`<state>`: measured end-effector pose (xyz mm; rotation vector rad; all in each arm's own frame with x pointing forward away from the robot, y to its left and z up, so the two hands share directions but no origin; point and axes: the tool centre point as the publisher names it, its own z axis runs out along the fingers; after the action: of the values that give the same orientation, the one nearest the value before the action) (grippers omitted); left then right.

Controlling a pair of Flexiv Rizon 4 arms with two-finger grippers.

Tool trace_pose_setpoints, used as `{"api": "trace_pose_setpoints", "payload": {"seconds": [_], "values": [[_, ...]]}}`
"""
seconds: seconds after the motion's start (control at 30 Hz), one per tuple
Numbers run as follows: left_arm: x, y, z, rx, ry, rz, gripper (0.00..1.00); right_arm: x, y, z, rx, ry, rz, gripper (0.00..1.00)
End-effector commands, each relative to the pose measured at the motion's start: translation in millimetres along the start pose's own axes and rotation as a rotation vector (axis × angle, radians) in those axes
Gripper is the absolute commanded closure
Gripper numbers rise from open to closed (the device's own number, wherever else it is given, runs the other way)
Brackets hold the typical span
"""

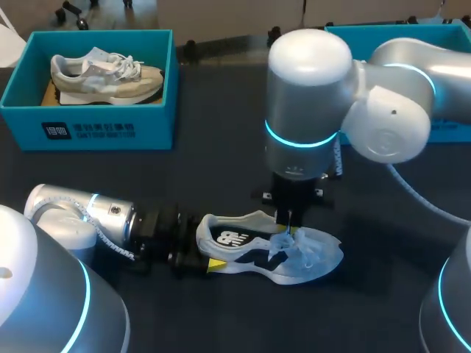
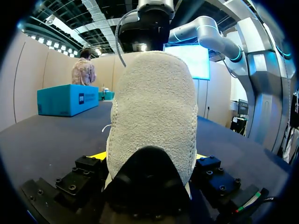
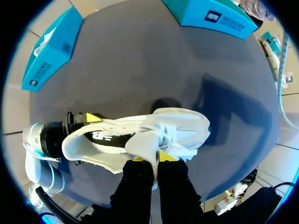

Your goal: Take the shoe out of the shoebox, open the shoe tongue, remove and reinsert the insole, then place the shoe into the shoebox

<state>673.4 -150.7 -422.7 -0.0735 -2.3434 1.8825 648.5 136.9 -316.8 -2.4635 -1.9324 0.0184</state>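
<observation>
A white sneaker (image 1: pixel 254 254) with black side panels lies on the dark table, toe to the right. My left gripper (image 1: pixel 209 256) comes in low from the left and is shut on the heel (image 2: pixel 154 116), a yellow tip pressed to each side. My right gripper (image 1: pixel 288 225) points straight down over the lacing. In the right wrist view the right gripper (image 3: pixel 153 158) is shut on the sneaker's tongue (image 3: pixel 148 148), a white flap pinched between the two yellow tips. The sneaker (image 3: pixel 135 135) stretches across under it, with the left gripper (image 3: pixel 86 128) at its heel end.
A teal shoebox (image 1: pixel 88 132) stands at the back left with a beige sneaker (image 1: pixel 107 73) inside. A second teal box (image 1: pixel 449 132) sits at the back right, mostly behind my right arm. Dark bare table lies between the boxes and the sneaker.
</observation>
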Motion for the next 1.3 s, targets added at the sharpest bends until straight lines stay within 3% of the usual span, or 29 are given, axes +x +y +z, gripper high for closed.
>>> {"api": "trace_pose_setpoints", "payload": {"seconds": [0.03, 0.43, 0.8, 1.3], "values": [[0.5, 0, -2, -0.003, 0.0, -0.001, 1.0, -23.6, -0.3, -5, -0.016, 0.09, 0.067, 1.0], [0.5, 0, -2, -0.003, 0.0, -0.001, 1.0, -61.6, 12.6, 6, -0.041, 0.372, -0.156, 1.0], [0.5, 0, -2, -0.003, 0.0, -0.001, 1.0, -87.2, 17.2, 11, -0.022, 0.498, -0.283, 1.0], [0.5, 0, -2, -0.003, 0.0, -0.001, 1.0, -107.0, 20.9, 39, -0.07, 0.684, -0.41, 1.0]]}}
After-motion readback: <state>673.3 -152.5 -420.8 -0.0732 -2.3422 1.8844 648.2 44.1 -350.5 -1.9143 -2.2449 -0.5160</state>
